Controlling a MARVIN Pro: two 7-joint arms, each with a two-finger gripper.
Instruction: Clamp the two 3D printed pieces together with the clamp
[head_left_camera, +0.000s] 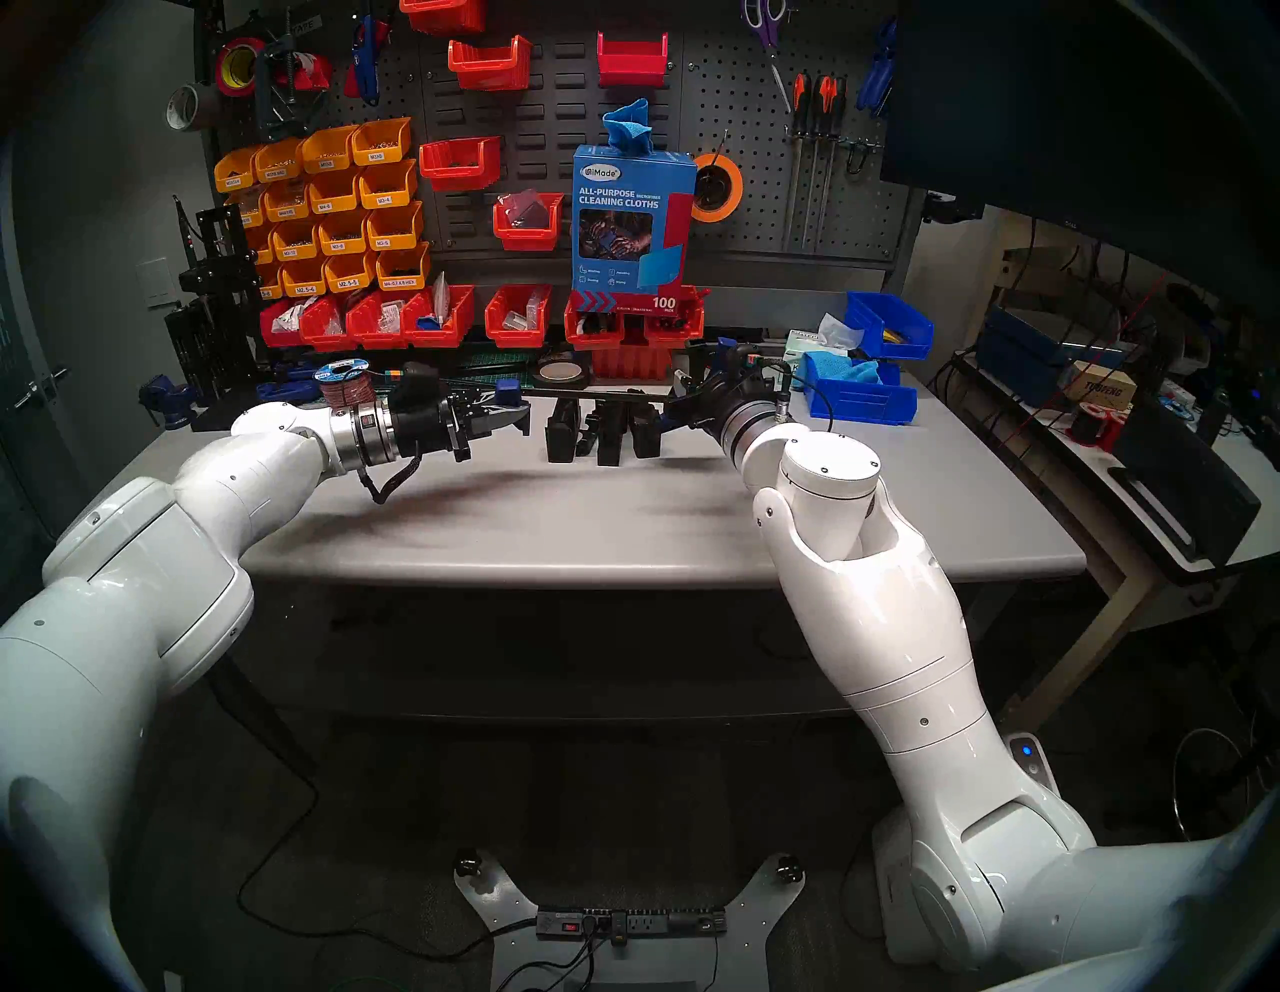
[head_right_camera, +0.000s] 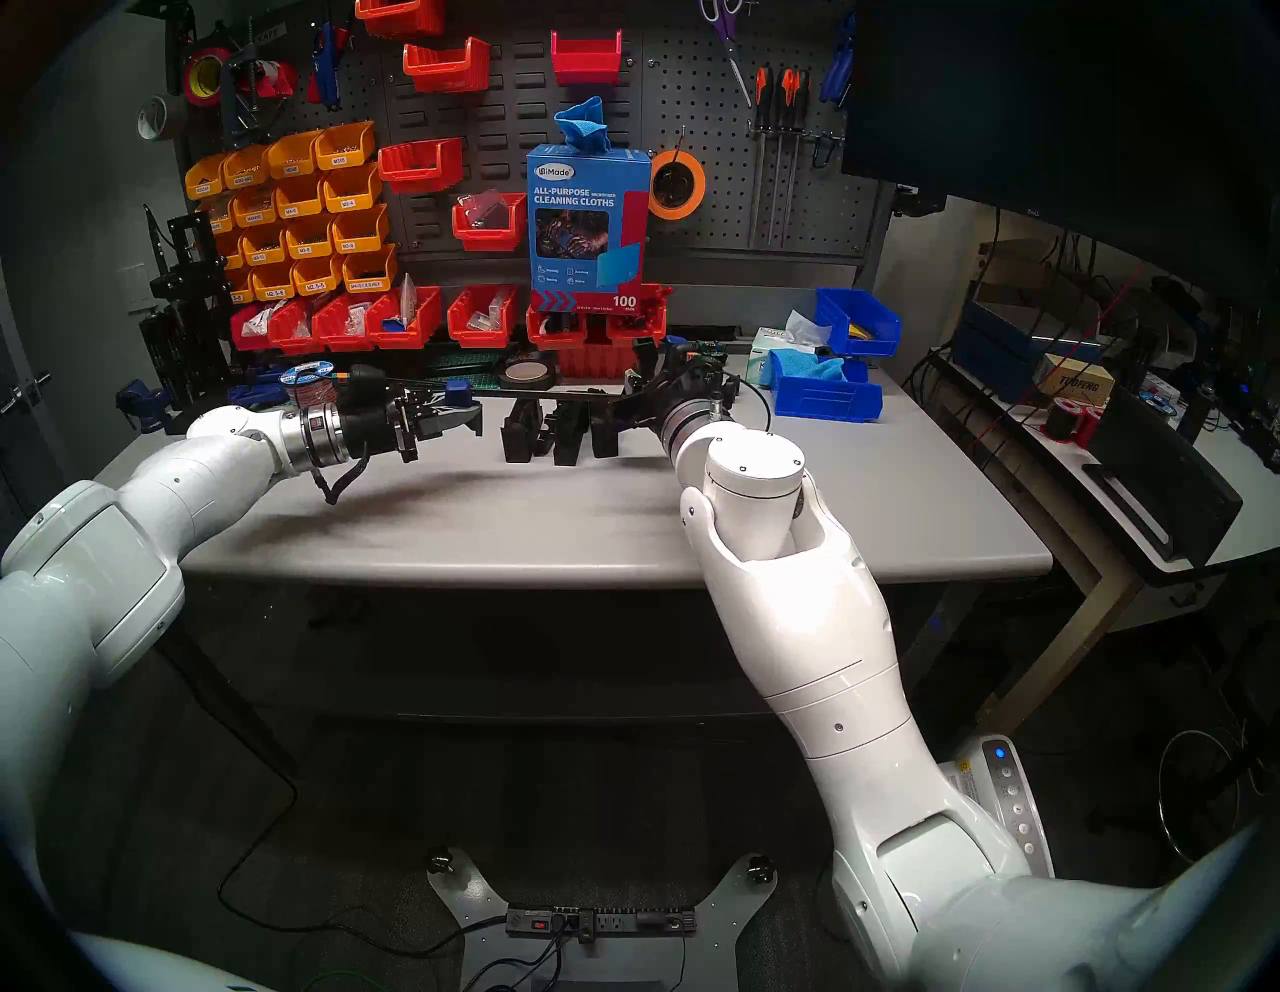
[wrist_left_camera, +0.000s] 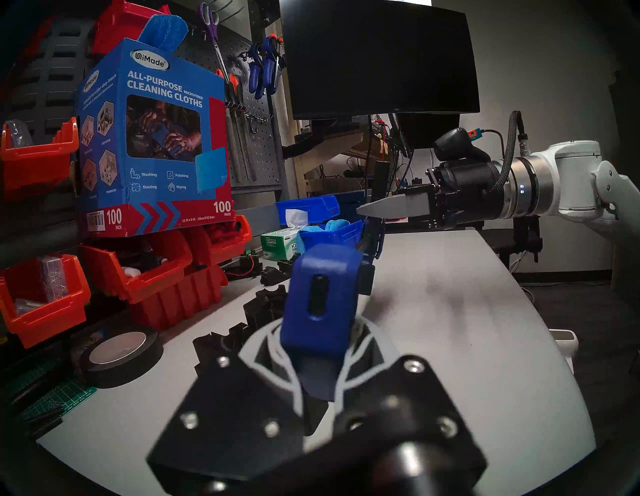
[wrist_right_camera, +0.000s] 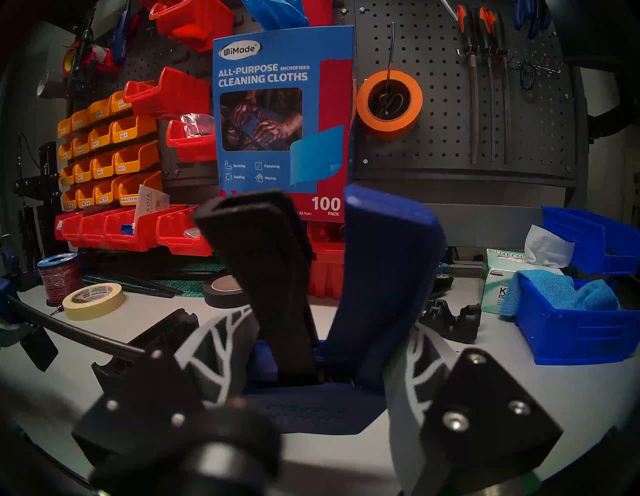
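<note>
Both grippers (head_left_camera: 516, 415) (wrist_right_camera: 311, 363) on clamp (head_left_camera: 596, 396)

Blue box (wrist_right_camera: 282, 114): "UniMade All-Purpose Cleaning Cloths", "100 pack"

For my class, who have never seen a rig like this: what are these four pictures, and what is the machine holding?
A robot with two white arms works at a grey workbench. Two pictures look down from its head; the other two come from a camera on each wrist. Together the arms hold a bar clamp with a thin black bar: the left gripper is shut on its blue end jaw, the right gripper on its blue trigger handle. Below the bar stand the black blocky plastic pieces.
</note>
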